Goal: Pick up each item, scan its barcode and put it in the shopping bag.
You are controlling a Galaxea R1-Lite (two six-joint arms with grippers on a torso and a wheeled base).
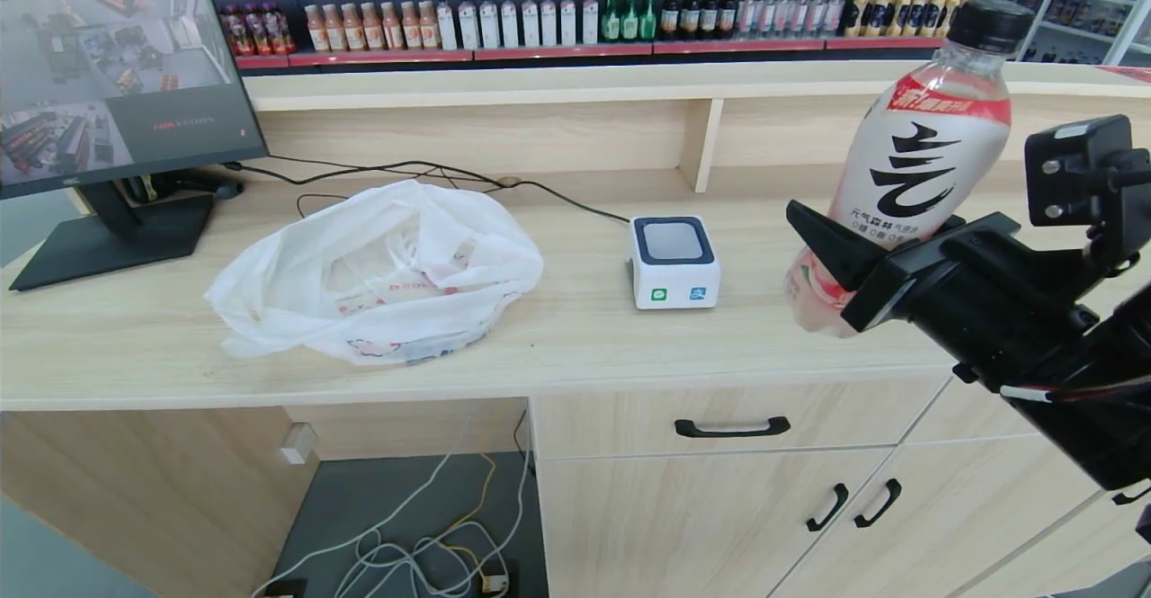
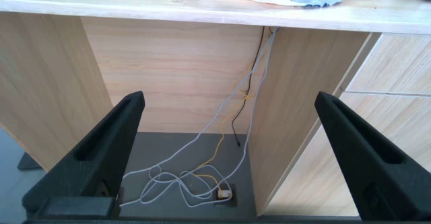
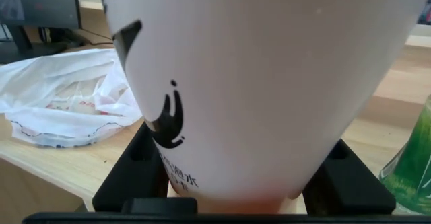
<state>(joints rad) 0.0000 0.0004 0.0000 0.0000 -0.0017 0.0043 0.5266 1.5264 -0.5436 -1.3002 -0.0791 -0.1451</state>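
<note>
My right gripper (image 1: 868,261) is shut on a pale pink drink bottle (image 1: 908,166) with a black cap, held tilted in the air to the right of the white barcode scanner (image 1: 673,261). Up close, the bottle (image 3: 262,83) sits between the right gripper's black fingers (image 3: 131,177). The white plastic shopping bag (image 1: 382,270) lies open on the counter to the scanner's left, with items inside; the bag (image 3: 64,99) also shows beyond the bottle. My left gripper (image 2: 229,157) stands open below the counter edge, facing the cable recess, nothing between its fingers.
A monitor (image 1: 108,67) on a black stand occupies the counter's far left. A cable (image 1: 432,171) runs behind the bag to the scanner. A green item (image 3: 412,160) lies beside the held bottle. Drawers (image 1: 733,425) sit under the counter; a shelf of bottles (image 1: 584,18) lines the back.
</note>
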